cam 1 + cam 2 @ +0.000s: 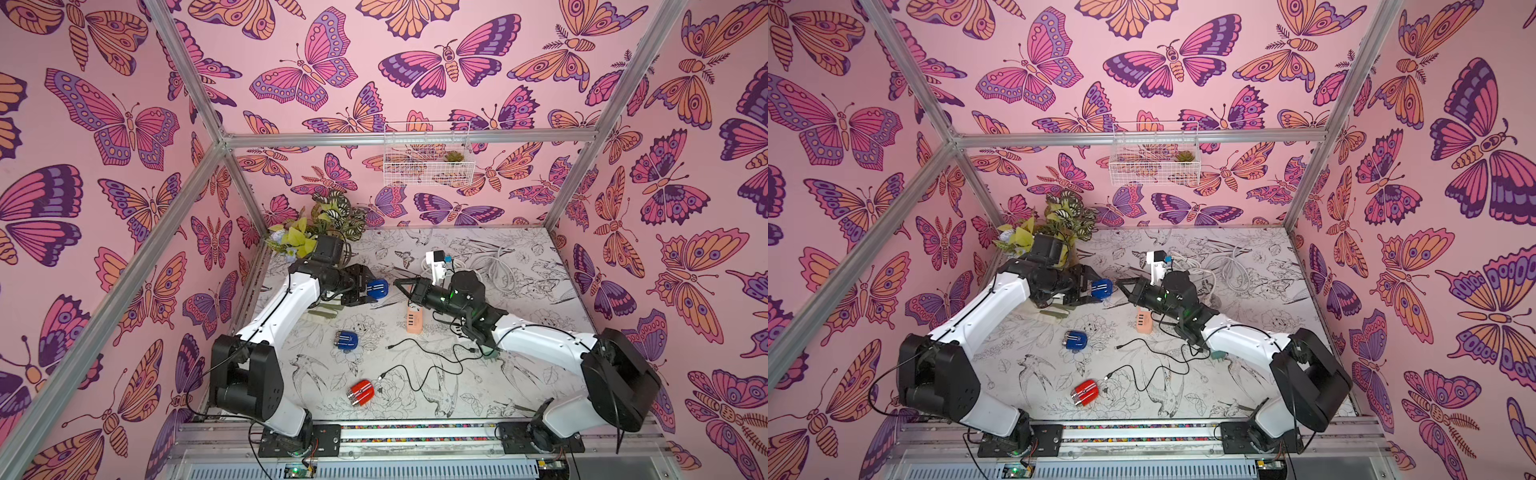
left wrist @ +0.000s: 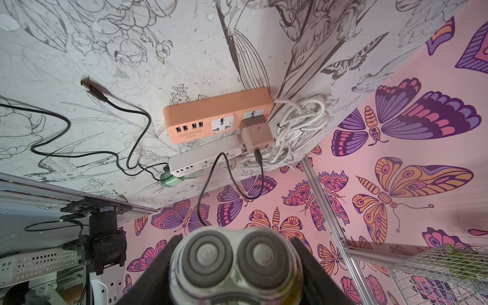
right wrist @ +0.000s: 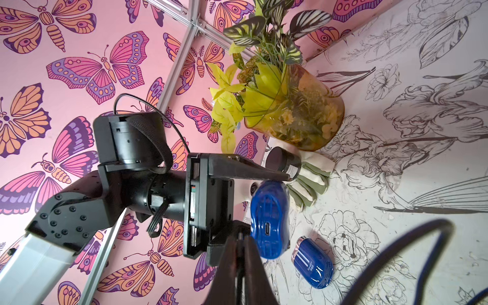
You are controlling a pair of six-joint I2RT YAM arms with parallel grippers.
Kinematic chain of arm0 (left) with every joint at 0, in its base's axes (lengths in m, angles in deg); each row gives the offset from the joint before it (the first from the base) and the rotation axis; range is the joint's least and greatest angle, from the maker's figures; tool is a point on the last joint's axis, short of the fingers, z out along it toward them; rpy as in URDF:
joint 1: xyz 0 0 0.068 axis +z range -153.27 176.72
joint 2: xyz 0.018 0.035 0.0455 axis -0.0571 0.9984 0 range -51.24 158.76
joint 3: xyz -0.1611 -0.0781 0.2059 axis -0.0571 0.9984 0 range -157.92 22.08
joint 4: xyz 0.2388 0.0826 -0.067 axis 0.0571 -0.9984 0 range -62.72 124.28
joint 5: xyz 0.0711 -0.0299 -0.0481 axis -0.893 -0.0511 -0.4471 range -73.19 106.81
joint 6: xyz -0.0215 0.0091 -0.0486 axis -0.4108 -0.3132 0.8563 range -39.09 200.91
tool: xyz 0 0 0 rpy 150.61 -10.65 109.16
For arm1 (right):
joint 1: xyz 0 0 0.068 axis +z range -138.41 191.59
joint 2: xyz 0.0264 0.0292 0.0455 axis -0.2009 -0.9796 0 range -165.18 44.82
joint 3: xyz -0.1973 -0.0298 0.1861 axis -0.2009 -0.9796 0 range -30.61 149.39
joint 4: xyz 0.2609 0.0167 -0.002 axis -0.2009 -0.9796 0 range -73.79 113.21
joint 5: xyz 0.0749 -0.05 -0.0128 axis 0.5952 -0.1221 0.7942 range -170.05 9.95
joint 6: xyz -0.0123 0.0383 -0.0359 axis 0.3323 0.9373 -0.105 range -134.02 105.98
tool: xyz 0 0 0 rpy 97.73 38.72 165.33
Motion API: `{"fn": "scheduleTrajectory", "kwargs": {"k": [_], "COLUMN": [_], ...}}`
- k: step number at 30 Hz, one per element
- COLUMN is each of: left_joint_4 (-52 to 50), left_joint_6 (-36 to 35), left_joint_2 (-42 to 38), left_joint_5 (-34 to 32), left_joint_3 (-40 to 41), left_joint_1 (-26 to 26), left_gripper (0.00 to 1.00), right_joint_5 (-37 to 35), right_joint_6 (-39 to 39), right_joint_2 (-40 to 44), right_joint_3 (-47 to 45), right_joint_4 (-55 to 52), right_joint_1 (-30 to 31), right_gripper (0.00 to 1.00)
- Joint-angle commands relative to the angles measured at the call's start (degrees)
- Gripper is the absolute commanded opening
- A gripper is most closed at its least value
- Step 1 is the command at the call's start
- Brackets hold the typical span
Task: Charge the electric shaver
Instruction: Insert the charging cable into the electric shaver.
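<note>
One left hand [image 1: 370, 290] tilted midair, clasping shaver [image 1: 380, 288]

Left arm [image 1: 272, 320] and right arm [image 1: 536, 338] had white links, bulky black joint housings, thin black cables. Left gripper [image 1: 374, 290], right gripper [image 1: 398, 284] were black. Green light [image 1: 451, 296] glowed on right wrist; screws [image 3: 69, 209] dotted a left-arm joint.

Bright, even, diffuse light; can't tell the source. The pink butterfly-print walls [image 1: 124, 124] tint everything warm. Shadows under my arms on the white floral-print tabletop [image 1: 519, 374] are faint and soft-edged. Both top views are slightly soft, with wide-angle stretch toward the edges. From my left wrist, the round grey heads of the blue electric shaver [image 2: 235, 258] are close but readable. From my right wrist, the black cable [image 3: 433, 223] is a smeared, out-of-focus loop, and there is mild glare on the amber glass vase [image 3: 317, 111].
</note>
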Motion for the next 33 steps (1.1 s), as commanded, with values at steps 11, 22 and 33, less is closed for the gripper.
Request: {"fn": "scheduleTrajectory", "kwargs": {"k": [11,22,33], "left_joint_4": [0.4,0.3,0.4], "left_joint_6": [0.3,0.3,0.3], "left_joint_2": [-0.2,-0.3,-0.6], "left_joint_5": [0.9,0.6,0.7], "left_joint_3": [0.1,0.4,0.2], "left_joint_1": [-0.9,-1.6,-1.6], "left_gripper": [0.00,0.00,0.00], "right_joint_5": [0.5,0.5,-0.5], "right_joint_6": [-1.2,-0.7,-1.2], "right_joint_2": [-2.9,-2.9,-4.0], "right_joint_3": [2.5,2.4,0.4], "right_joint_4": [-1.8,-2.1,-3.0], "right_joint_1": [0.6,0.6,0.7], "right_gripper": [0.00,0.00,0.00]}}
